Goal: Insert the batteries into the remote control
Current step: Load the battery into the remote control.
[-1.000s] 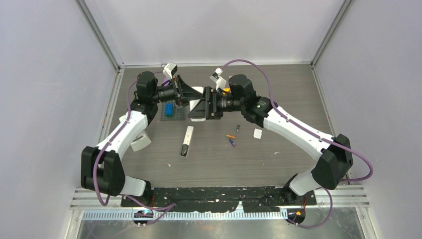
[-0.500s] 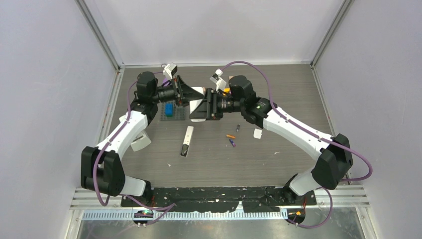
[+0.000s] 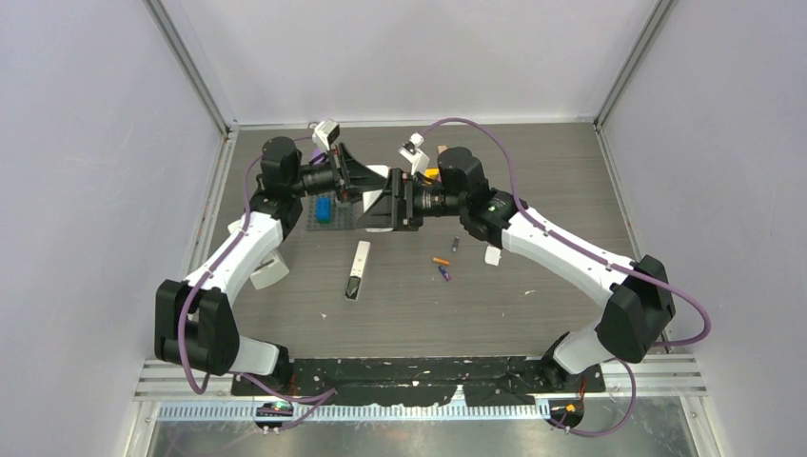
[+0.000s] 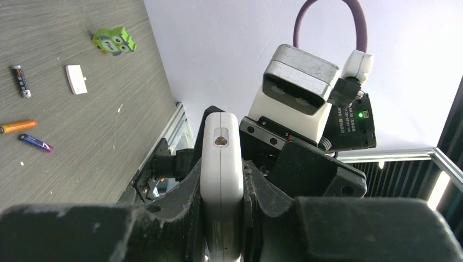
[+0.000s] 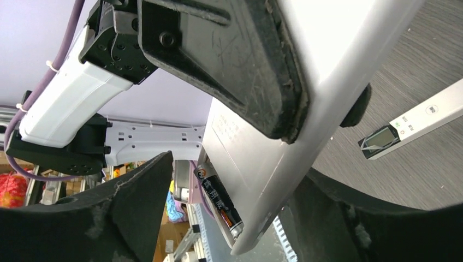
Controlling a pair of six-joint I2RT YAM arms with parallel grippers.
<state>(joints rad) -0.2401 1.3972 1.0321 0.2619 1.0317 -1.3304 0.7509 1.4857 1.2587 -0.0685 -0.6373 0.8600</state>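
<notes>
Remote pinched on edge in my left claw, long axis running toward my right claw, which straddles it wide. One battery seated; loose batteries on desk lie below, nearer right.

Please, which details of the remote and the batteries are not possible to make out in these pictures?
- Top view: the held remote control does not show its battery compartment from above.
- Left wrist view: the remote is seen edge-on, so its compartment faces away.
- Right wrist view: one seated battery shows, and the remote's edge hides any second slot.
- Top view: the loose batteries are too small to read polarity.
</notes>
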